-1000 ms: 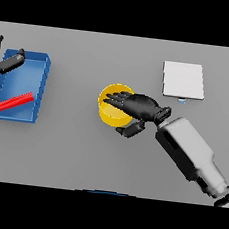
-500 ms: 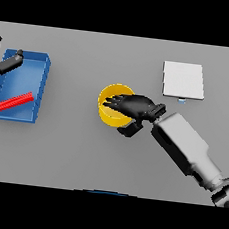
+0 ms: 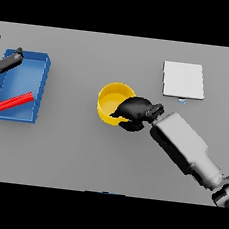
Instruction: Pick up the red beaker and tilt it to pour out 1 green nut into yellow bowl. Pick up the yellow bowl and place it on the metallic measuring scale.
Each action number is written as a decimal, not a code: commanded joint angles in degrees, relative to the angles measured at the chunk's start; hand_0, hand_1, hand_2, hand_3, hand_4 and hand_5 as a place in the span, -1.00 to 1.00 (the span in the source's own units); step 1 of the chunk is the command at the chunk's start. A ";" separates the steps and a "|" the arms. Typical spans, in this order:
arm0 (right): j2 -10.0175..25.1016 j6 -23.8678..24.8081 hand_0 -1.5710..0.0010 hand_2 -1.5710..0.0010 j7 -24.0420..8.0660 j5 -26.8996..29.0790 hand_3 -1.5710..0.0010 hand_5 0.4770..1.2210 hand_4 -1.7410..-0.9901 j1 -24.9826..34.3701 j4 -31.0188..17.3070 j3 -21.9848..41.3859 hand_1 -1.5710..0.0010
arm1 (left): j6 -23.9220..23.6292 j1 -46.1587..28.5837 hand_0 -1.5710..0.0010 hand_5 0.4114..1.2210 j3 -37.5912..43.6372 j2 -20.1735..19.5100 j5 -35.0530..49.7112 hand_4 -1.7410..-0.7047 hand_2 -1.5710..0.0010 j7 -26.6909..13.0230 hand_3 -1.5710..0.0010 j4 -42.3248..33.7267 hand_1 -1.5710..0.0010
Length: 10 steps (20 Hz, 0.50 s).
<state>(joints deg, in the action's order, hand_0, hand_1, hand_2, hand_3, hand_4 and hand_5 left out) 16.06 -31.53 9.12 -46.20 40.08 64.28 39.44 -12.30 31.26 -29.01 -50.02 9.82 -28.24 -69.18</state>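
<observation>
Head view: the yellow bowl (image 3: 113, 101) sits on the grey table (image 3: 71, 157) near centre. The right hand (image 3: 134, 113) grasps the bowl's right rim, fingers curled over the edge. The metallic scale (image 3: 183, 80) lies well apart, up and to the right. A blue tray (image 3: 39, 85) (far left) holds a red object (image 3: 11, 102). The left hand (image 3: 6, 62) shows at the tray's upper left corner; its grip cannot be determined.

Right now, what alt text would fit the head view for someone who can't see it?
The right robot hand grips the rim of a yellow bowl mid-table, with a scale beyond it. At far left, the left robot hand sits over a blue tray holding a red beaker.
</observation>
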 commanded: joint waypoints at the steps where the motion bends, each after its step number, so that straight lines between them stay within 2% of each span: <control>1: 0.16 -0.82 -0.56 -0.51 -0.26 0.24 -0.19 0.77 -0.70 0.13 0.31 -0.08 -0.53 | 0.31 0.19 1.00 -0.22 0.18 -0.12 0.27 0.82 1.00 0.00 1.00 -0.06 1.00; 2: 0.36 -1.12 -0.65 -0.61 -0.08 0.64 -0.30 0.82 -0.75 -0.01 0.44 -0.19 -0.62 | -0.05 -0.13 1.00 -0.22 0.00 -0.01 0.16 0.82 1.00 -0.08 1.00 -0.45 1.00; 4: -0.30 -0.63 -0.77 -0.67 -1.71 0.61 -0.45 0.88 -0.84 0.00 0.48 -0.05 -0.76 | 0.03 -0.15 1.00 -0.22 0.45 -0.38 0.61 0.81 1.00 -0.06 1.00 -0.63 1.00; 8: 0.81 -0.56 -0.91 -0.85 -0.92 1.79 -0.50 0.95 -0.94 0.53 0.96 -0.67 -0.90 | 0.05 -0.35 1.00 -0.23 0.32 -0.56 0.69 0.81 1.00 -0.30 1.00 -1.36 1.00; 10: 2.33 -2.04 -0.94 -0.87 -1.06 3.02 -0.52 0.97 -0.96 0.54 3.50 -1.30 -0.94 | 0.25 -0.42 1.00 -0.23 0.29 -0.95 0.52 0.81 1.00 -0.33 1.00 -1.26 1.00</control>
<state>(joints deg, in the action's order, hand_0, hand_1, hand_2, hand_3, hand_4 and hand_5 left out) 18.44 -33.58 8.21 -43.09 40.64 67.78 38.14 -12.05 30.82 -28.71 -50.98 10.34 -28.56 -70.43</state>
